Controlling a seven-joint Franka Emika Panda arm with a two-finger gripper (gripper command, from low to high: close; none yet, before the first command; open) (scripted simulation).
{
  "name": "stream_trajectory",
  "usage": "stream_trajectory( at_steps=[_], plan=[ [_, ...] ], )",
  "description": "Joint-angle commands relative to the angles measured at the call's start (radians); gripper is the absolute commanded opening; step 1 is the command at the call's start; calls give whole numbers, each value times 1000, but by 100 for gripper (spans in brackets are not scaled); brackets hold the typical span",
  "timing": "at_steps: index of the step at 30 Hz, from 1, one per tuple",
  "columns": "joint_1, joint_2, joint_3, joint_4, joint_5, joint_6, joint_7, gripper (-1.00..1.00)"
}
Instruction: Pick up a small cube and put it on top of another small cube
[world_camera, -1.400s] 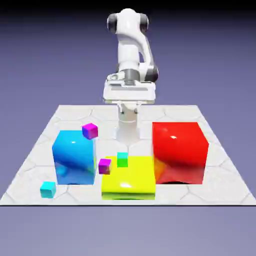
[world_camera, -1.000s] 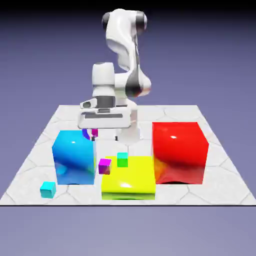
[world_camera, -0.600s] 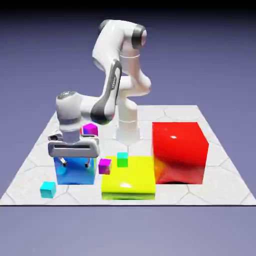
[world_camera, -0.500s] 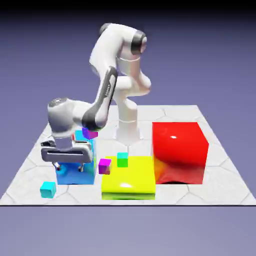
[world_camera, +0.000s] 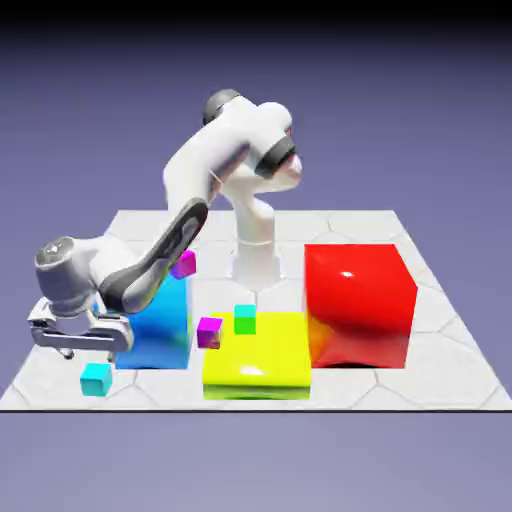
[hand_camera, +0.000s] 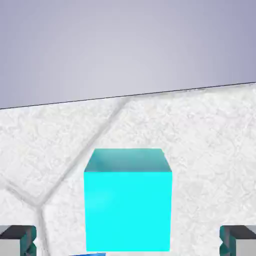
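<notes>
1. Between the two grey fingertips (hand_camera: 18, 239) in the hand view sits the small cyan cube (hand_camera: 128, 200), filling the gap's middle with clear space on either side, so nothing touches it yet.
2. Fingers are spread wide, one tip at each bottom corner of the hand view, well clear of the cube's side faces.
3. From the exterior view, the gripper (world_camera: 80, 352) hangs just above and slightly to that view's left of the cyan cube (world_camera: 96, 379), which rests on the white table (world_camera: 440, 340) near the front corner, beside the big blue cube (world_camera: 160, 325).
4. Handling guess: it looks rigid, light and glossy, so probably a bit slippery. Best bet is pinching the two opposite flat side faces around mid-height, squarely, so it doesn't twist out.
5. Its target, the magenta cube (world_camera: 209, 332), sits against the yellow block (world_camera: 256, 355), near the tiny green cube (world_camera: 245, 319). A second magenta cube (world_camera: 184, 263) peeks out behind the arm.
</notes>
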Motion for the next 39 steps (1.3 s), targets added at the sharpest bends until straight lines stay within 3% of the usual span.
stream_trajectory(
  at_steps=[1,6,31,33,38,39],
  plan=[
    [0,0,0,0,0,0,0,-100],
    [81,-108,-103,12,-99,-99,80,-100],
    [65,-1009,402,-586,-843,-76,526,-100],
    [62,-1012,405,-590,-843,-77,523,-100],
    [47,-886,405,-665,-807,120,495,-100],
    [47,-886,405,-665,-807,120,495,100]
  ],
)
